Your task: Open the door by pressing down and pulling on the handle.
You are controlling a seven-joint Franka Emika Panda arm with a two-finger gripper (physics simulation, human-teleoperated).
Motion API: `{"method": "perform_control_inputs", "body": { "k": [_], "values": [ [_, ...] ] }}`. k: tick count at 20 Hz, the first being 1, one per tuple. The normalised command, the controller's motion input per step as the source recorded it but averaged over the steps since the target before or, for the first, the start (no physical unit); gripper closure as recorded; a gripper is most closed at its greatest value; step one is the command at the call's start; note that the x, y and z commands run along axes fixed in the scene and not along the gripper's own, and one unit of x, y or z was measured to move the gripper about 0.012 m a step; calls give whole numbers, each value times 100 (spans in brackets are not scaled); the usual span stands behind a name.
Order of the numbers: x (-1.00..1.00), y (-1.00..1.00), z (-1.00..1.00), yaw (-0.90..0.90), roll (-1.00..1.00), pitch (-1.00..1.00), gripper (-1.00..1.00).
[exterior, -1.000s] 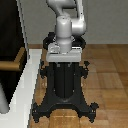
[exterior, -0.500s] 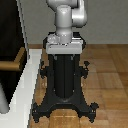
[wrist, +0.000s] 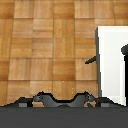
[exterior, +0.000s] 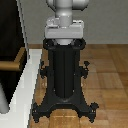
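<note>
The door [exterior: 9, 30] is a dark panel with a thin pale edge at the exterior view's left. The tan-brown handle [exterior: 10, 65] sticks out from it, level, with its darker brown stub end [exterior: 21, 57] toward the pedestal. The white frame [exterior: 27, 82] runs below and beside the door. My gripper's pale grey hand shows in the exterior view, in front of the pedestal's top; the arm's grey links [exterior: 65, 15] show above it. In the wrist view I see wooden floor and a white slab [wrist: 111, 60] with two small dark pieces at its edges; the door and handle cannot be made out there.
The black robot pedestal [exterior: 64, 75] with splayed feet stands mid-scene on the wooden floor [exterior: 107, 75]; its feet also show in the wrist view [wrist: 62, 98]. A grey vertical pole [exterior: 3, 102] stands at the exterior view's lower left.
The arm's grey upper links have risen higher above the pedestal. The door and handle have not moved.
</note>
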Motion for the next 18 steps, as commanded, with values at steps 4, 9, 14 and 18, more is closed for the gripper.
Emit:
{"method": "perform_control_inputs", "body": {
  "k": [4, 9, 14, 18],
  "values": [
    [0, 0, 75, 0, 0, 0, -100],
    [0, -20, 40, 0, 0, 0, -100],
    [0, -60, 0, 0, 0, 0, -100],
    [0, -100, 0, 0, 0, 0, -100]
  ]
}}
